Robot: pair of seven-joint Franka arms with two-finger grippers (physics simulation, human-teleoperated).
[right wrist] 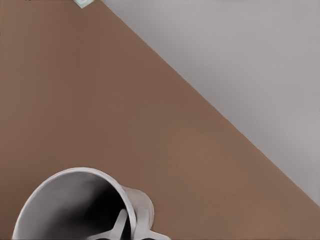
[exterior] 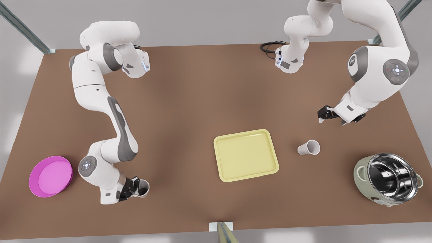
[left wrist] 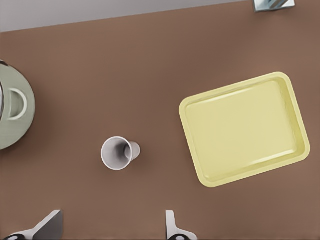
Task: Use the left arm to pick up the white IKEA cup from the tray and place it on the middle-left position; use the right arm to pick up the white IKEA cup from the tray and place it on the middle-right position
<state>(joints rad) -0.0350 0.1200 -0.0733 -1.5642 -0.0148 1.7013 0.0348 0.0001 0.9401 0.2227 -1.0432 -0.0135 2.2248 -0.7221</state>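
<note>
Front view: right gripper (exterior: 133, 189) clamps a white cup (exterior: 143, 187) rim-on, slip-prone; left gripper (exterior: 324, 114), released, hangs at 1 o'clock of upright cup (exterior: 308, 147).

Illumination even and diffuse from overhead; broad soft pale patches lie across the brown tabletop (exterior: 189, 101), and shadows under the arms and the tray (exterior: 246, 155) are faint and short. Steel pot (exterior: 388, 179) shows sharp specular highlights on its inner wall, and the tray rim carries a thin glare line in the left wrist view. In the right wrist view the cup (right wrist: 80, 210) interior falls to deep shadow; edges there look slightly soft, no marked lens distortion.
</note>
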